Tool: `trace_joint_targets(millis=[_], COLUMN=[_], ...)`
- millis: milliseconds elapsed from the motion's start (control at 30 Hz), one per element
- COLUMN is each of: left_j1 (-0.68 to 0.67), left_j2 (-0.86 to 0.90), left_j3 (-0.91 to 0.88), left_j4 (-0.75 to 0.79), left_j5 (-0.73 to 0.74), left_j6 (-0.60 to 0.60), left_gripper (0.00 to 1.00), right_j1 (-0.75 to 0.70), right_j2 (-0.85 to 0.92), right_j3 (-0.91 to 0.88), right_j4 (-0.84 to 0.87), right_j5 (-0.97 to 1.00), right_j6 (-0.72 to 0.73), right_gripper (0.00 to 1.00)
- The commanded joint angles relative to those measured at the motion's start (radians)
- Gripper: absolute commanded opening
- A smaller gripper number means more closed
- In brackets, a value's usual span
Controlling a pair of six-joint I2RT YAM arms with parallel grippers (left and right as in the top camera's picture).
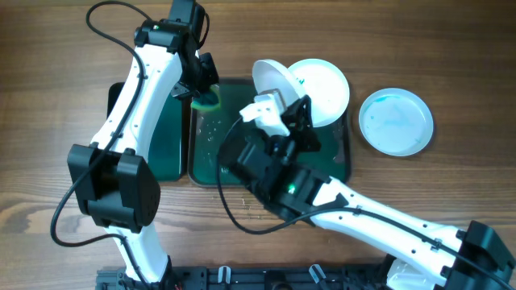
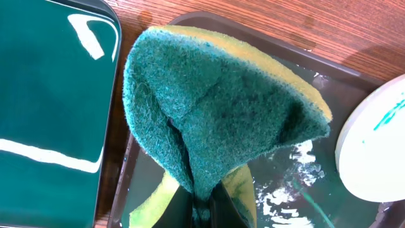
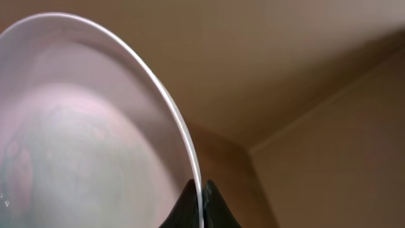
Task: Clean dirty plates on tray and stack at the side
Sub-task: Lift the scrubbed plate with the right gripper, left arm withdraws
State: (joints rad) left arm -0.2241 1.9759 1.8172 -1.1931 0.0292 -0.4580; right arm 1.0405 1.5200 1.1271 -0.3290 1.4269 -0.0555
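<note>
- Left claw (image 2: 204, 204) clamped on green-yellow sponge (image 2: 221, 101), over tray (image 1: 232, 103) far-left corner.
- Right claw (image 3: 201, 201) pinching rim of tilted plate (image 3: 95, 126) above tray.
- Second plate (image 1: 326, 84) at tray's far-right corner; third plate (image 1: 396, 122) on worktop (image 1: 451, 64), right of tray.

Left gripper (image 2: 205, 212) clamped on a folded yellow foam sponge with green scouring face (image 2: 221, 107), green side to camera. Under it is the wet floor of the large dark green tray (image 2: 285, 190), near its far-left corner. Round white plate with teal smears (image 2: 373, 145) sits over the tray's right part. Glossy green black-rimmed tray (image 2: 50, 95) just beside on the left, wooden table (image 2: 285, 16) beyond.
</note>
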Motion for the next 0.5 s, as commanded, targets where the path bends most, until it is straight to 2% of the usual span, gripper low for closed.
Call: trace_joint_targets(millis=[0,167,467], left_j1=[-0.004,-0.004,-0.004], left_j2=[0.003,0.003,0.003], left_j3=[0.016,0.016,0.016], left_j4=[0.003,0.003,0.003], left_j5=[0.015,0.015,0.015], left_j6=[0.009,0.009,0.009], left_gripper=[0.04,0.04,0.04], right_j1=[0.023,0.024,0.023], right_j2=[-0.026,-0.026,-0.026], right_j3=[0.003,0.003,0.002], right_j4=[0.091,0.174,0.187], right_j5=[0.094,0.094,0.094], right_j6=[-0.216,-0.311,-0.307], right_gripper=[0.04,0.04,0.04])
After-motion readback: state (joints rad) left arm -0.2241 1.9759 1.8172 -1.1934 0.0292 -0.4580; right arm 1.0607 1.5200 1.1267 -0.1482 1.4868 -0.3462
